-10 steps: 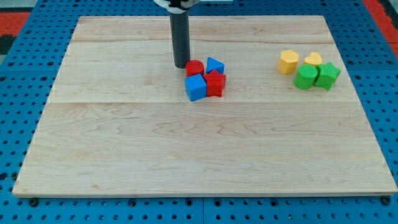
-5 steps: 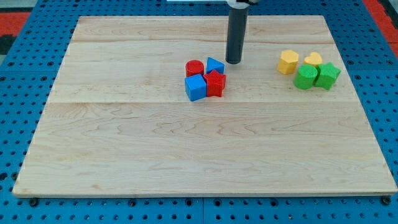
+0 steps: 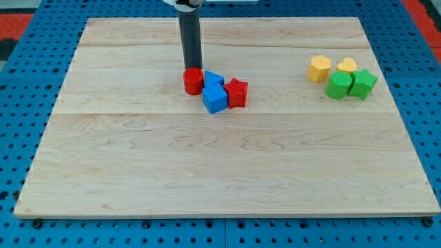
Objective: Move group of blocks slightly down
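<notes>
A group of blocks sits a little above the board's middle: a red cylinder (image 3: 193, 81), a blue triangular block (image 3: 213, 78), a blue cube (image 3: 215, 99) and a red star (image 3: 236, 92). My tip (image 3: 191, 69) stands at the top edge of the red cylinder, touching it or nearly so, at the group's upper left. The rod rises straight up out of the view's top.
A second group lies at the view's upper right: a yellow hexagon (image 3: 319, 68), a yellow heart (image 3: 346, 65), a green block (image 3: 338, 85) and a green star (image 3: 362, 83). The wooden board (image 3: 220, 172) lies on a blue pegboard.
My tip swung from the group's left to its right, then back left to the red cylinder's top. The red cylinder and blue triangle shifted left; the cube and star barely moved.
</notes>
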Tool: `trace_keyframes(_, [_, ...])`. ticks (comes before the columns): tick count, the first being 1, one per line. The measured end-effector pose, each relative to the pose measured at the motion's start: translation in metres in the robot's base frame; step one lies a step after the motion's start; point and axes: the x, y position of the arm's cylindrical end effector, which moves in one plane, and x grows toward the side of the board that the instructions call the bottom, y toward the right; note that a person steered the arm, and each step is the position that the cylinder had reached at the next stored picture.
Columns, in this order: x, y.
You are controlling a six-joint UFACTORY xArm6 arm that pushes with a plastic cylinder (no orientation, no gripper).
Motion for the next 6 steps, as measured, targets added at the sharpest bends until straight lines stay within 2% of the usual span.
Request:
trace_keyframes(1, [0.0,0.021])
trace_keyframes(2, [0.025,0.027])
trace_keyframes(3, [0.051,0.012])
trace_keyframes(4, [0.059,-0.011])
trace_keyframes(6, [0.098,-0.009])
